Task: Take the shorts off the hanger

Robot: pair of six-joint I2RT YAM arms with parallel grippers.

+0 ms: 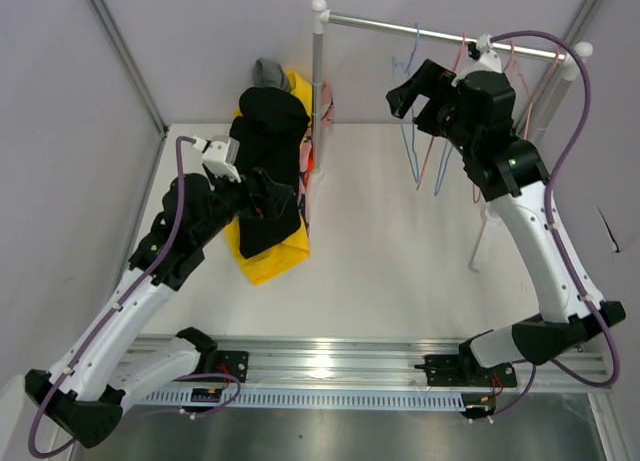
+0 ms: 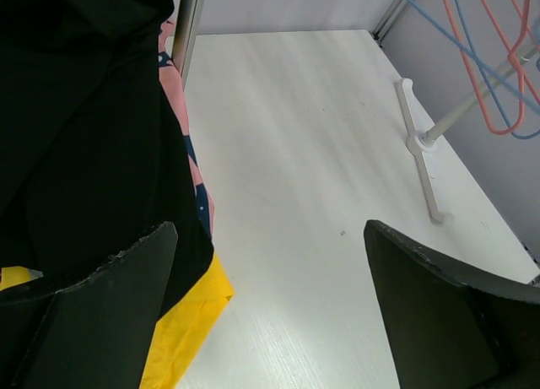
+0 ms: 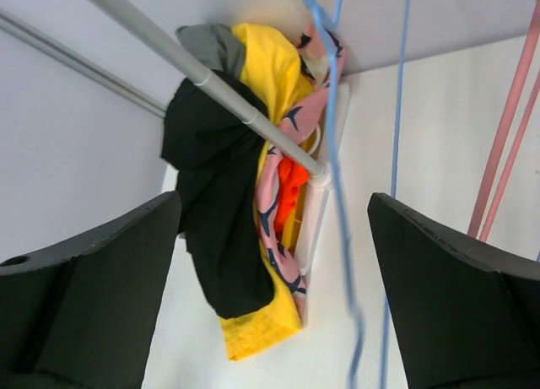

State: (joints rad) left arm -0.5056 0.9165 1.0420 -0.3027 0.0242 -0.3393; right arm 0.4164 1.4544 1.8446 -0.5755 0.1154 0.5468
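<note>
The shorts lie heaped at the table's left. Black shorts (image 1: 270, 171) (image 2: 84, 136) (image 3: 215, 203) are on top of large yellow ones (image 1: 275, 261) (image 2: 181, 330) (image 3: 270, 60). Pink patterned shorts (image 2: 190, 153) (image 3: 283, 136), orange-red shorts (image 3: 291, 182) and grey shorts (image 1: 268, 73) (image 3: 211, 43) show at the edges. My left gripper (image 1: 258, 196) (image 2: 270, 229) hangs open over the pile's right edge, holding nothing. My right gripper (image 1: 412, 111) (image 3: 274, 199) is open up by the rail. A bare, blurred blue hanger (image 1: 410, 71) (image 3: 337, 170) hangs between its jaws, ungripped.
The grey rail (image 1: 440, 33) (image 3: 211, 81) carries more bare hangers, pink (image 1: 445, 151) (image 3: 506, 127) and blue (image 2: 489, 68). The rack's left post (image 1: 318, 81) stands against the pile. Its white right foot (image 1: 485, 241) (image 2: 419, 144) rests on the table.
</note>
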